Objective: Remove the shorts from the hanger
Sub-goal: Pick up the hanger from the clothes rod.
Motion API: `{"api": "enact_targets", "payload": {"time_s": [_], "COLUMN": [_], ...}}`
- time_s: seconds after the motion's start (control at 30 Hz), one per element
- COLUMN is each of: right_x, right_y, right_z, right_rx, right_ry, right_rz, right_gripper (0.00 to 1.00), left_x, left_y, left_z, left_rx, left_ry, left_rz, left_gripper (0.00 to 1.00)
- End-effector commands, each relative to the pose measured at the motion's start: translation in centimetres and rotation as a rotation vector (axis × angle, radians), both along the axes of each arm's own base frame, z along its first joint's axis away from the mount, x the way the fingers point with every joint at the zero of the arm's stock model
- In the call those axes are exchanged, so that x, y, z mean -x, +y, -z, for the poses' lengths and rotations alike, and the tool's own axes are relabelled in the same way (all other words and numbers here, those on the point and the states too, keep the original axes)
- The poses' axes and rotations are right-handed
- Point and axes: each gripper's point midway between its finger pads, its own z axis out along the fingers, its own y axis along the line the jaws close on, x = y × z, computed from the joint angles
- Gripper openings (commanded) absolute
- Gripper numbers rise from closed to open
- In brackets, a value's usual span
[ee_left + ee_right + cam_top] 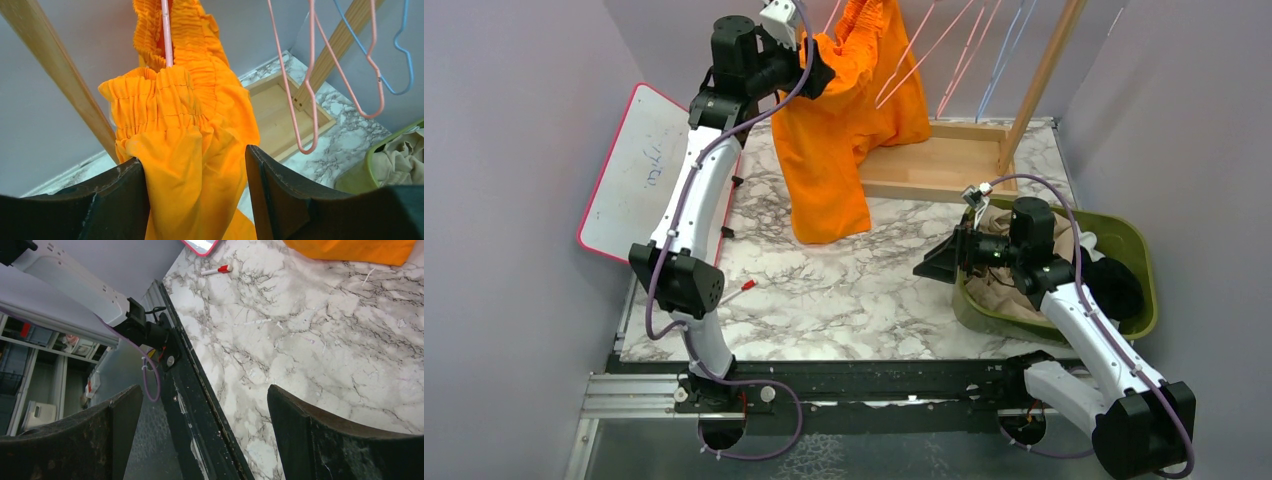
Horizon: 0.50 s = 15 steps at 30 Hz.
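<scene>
The left fingers [115, 190] stand apart around a bunch of the orange shorts [190, 120], and the cloth brushes both inner faces. There is one such pair. Its gathered waist is threaded on a pink hanger [166, 35] high on the wooden rack [1036, 85], and its legs fall to the marble bench [854, 290] beside the rack's box base. Further along the rack hang two bare pink hangers [307, 150] and one blue hanger [397, 92].

The right fingers [320, 435] are spread wide with nothing between them. They are held well above the bench just beside a green bin [1124, 235]. In the bin lie one pair of tan shorts [1002, 288] and one pair of black shorts [1119, 290], both crumpled, partly under the right arm.

One marker pen [736, 290], white with a red cap, lies on the bench near the left arm. One whiteboard [624, 190] with a red rim sits at the left edge of the bench. It carries a faint grey scribble, too small to read
</scene>
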Motion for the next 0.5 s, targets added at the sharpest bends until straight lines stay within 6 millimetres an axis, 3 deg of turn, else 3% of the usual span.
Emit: {"api": "enact_targets", "payload": {"time_s": [0.0, 0.1, 0.23, 0.4, 0.47], "right_x": [0.1, 0.2, 0.1, 0.1, 0.1], "right_y": [0.0, 0.0, 0.0, 0.0, 0.0], "right_z": [0.2, 0.3, 0.4, 0.5, 0.5], "right_rx": [0.011, 0.012, 0.013, 0.014, 0.015], "right_ry": [0.006, 0.007, 0.01, 0.012, 0.011], "right_rz": [0.006, 0.008, 0.011, 0.013, 0.015], "right_gripper": [0.96, 0.96, 0.96, 0.96, 0.96], "left_x": [-0.7, -1.2, -1.3, -1.6, -1.6], "left_y": [0.1, 0.0, -0.4, -0.2, -0.1], "left_z": [1.7, 2.7, 3.6, 3.5, 3.1], "left_rx": [-0.032, -0.041, -0.044, -0.033, -0.028], "left_ry": [0.092, 0.124, 0.15, 0.157, 0.15], "left_rz": [-0.023, -0.026, -0.004, -0.025, -0.029], "left_gripper": [0.66, 0.61, 0.39, 0.01, 0.0]}}
